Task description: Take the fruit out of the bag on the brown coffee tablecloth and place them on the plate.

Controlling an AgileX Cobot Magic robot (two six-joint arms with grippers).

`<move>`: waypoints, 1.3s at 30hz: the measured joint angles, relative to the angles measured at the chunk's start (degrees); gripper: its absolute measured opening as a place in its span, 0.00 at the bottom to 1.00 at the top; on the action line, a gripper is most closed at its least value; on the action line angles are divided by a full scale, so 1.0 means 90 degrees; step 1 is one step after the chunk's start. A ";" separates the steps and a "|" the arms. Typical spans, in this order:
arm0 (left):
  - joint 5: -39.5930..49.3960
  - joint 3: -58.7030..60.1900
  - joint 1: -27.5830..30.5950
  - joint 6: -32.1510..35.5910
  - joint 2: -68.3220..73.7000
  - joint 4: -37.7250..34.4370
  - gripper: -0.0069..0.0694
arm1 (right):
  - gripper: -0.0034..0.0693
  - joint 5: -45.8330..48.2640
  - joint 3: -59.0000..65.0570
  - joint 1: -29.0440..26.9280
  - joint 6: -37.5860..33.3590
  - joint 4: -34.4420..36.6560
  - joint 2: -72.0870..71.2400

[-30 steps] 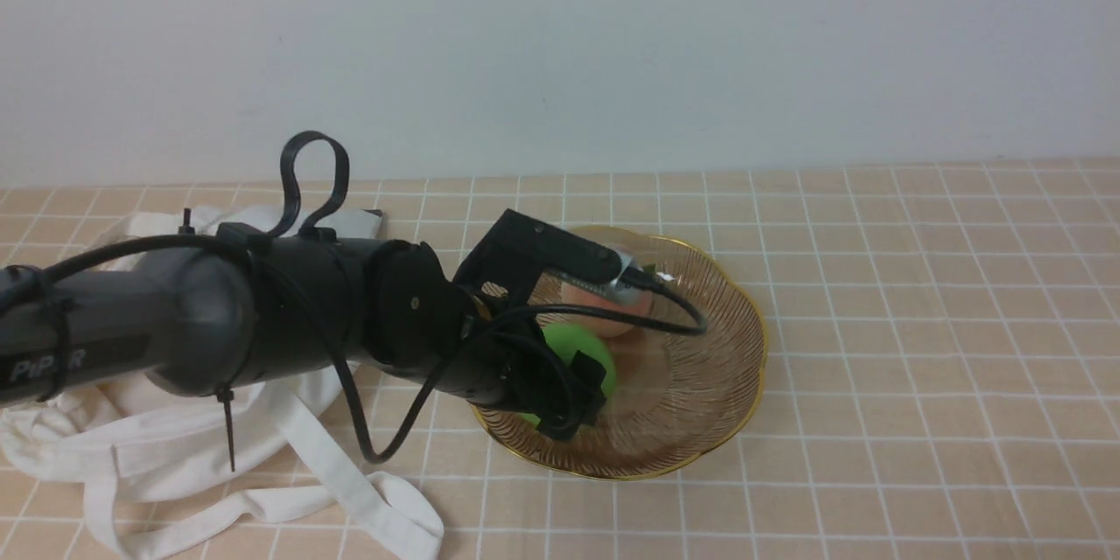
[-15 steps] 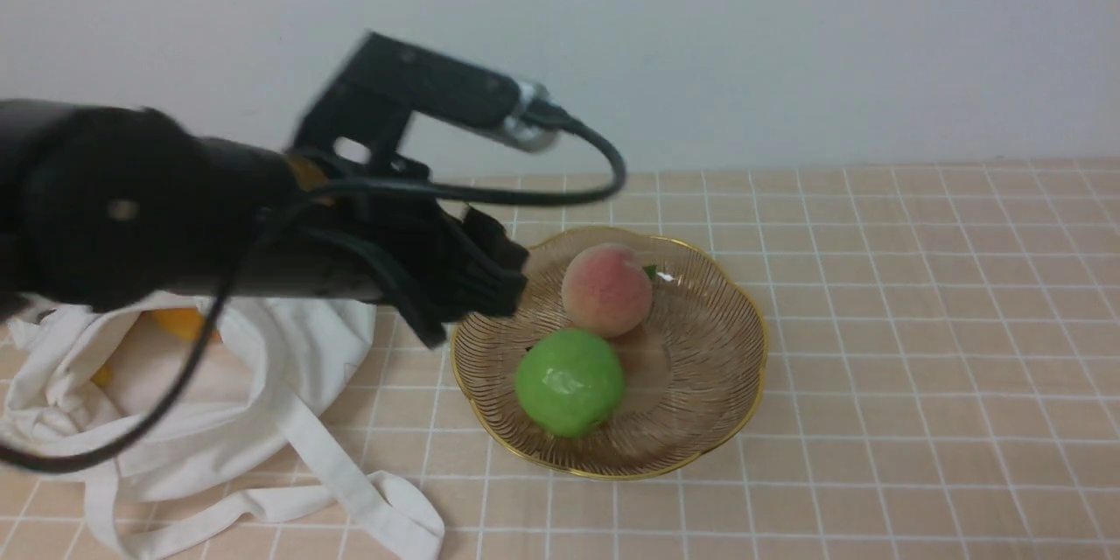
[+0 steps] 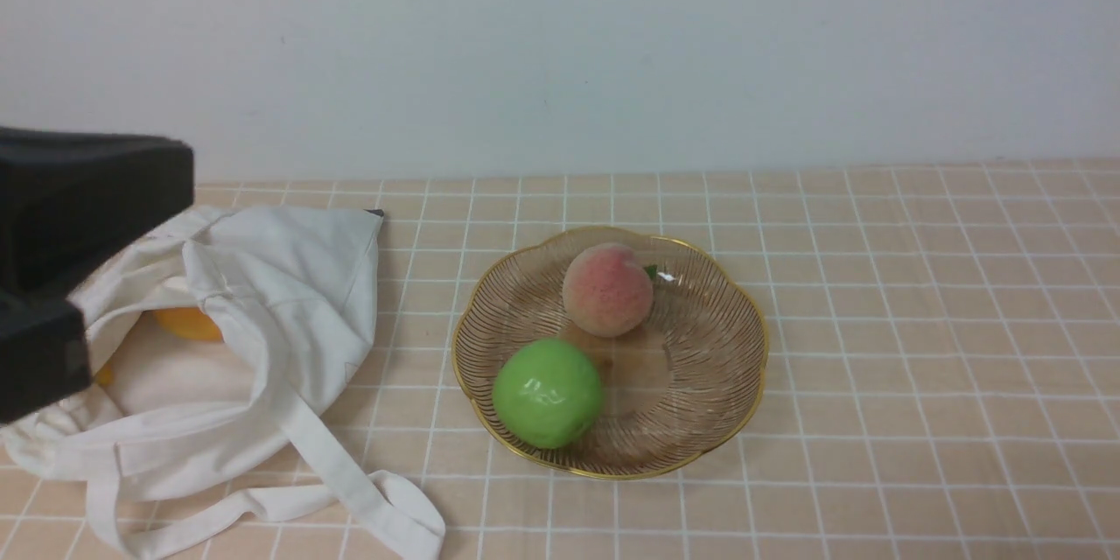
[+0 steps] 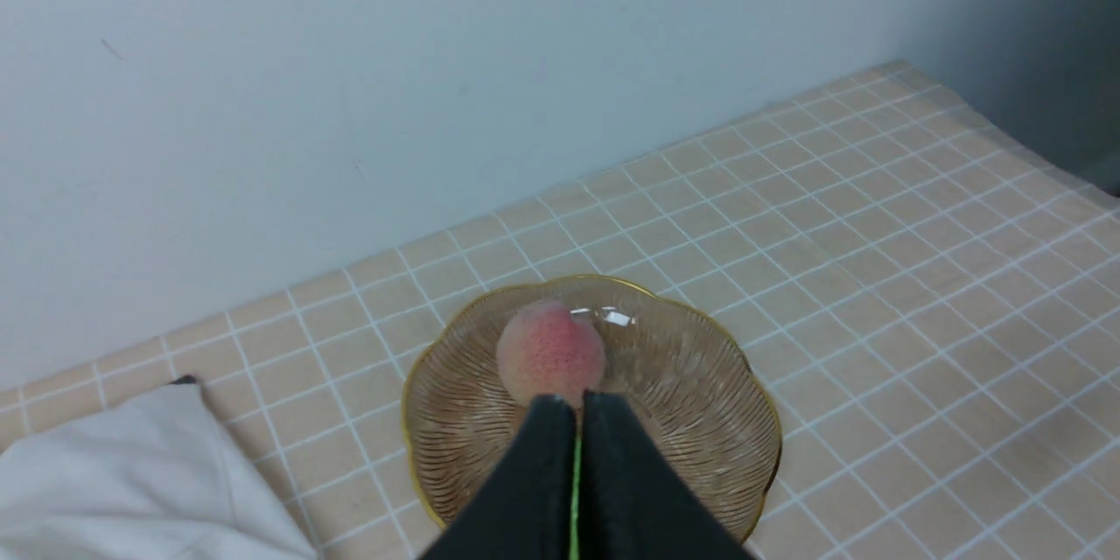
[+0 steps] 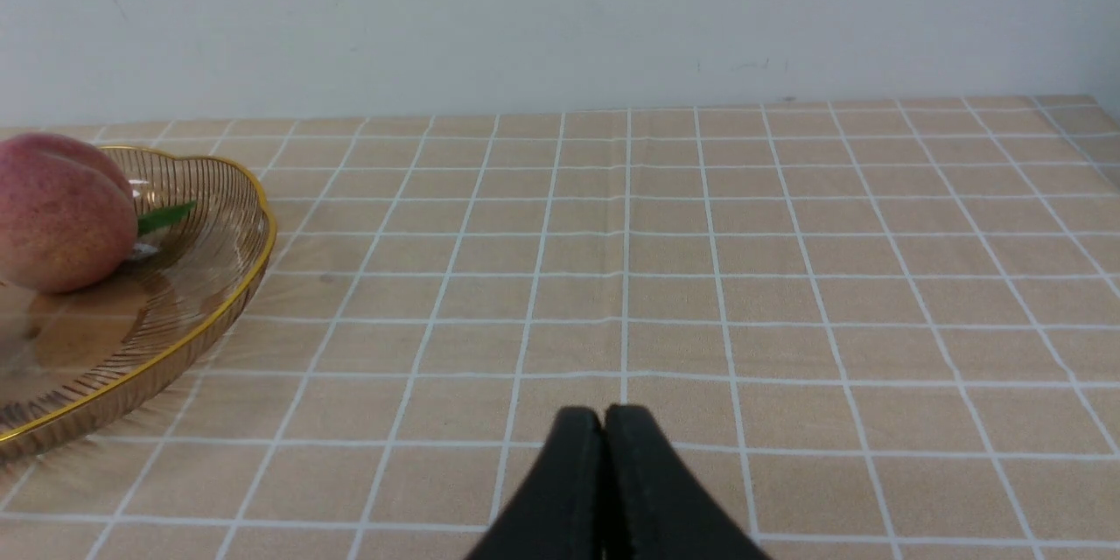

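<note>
You see the brown coffee tablecloth [image 3: 919, 324] under everything. The bag [image 3: 289, 280] lies open at the left, and the plate [image 3: 763, 341] is just to its right. On the plate, the green apple [image 3: 548, 393] rests at the near left and a peach [image 3: 607, 290] sits behind it. An orange-yellow fruit [image 3: 185, 325] shows inside the bag. Your left gripper [image 4: 577, 407] is closed and holds nothing. The right gripper [image 5: 604, 420] is also closed and empty, over cloth right of the plate.

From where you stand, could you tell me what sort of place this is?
Likely a staged tabletop test setup, not a home: a checked tablecloth against a bare white wall, with only a glass plate holding a peach and an apple, and a cloth bag beside it.
</note>
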 joint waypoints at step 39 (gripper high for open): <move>-0.1727 0.4972 0.2725 -0.0321 -0.4235 0.0580 0.08 | 0.03 0.0000 0.0000 0.0000 0.0000 0.0000 0.0000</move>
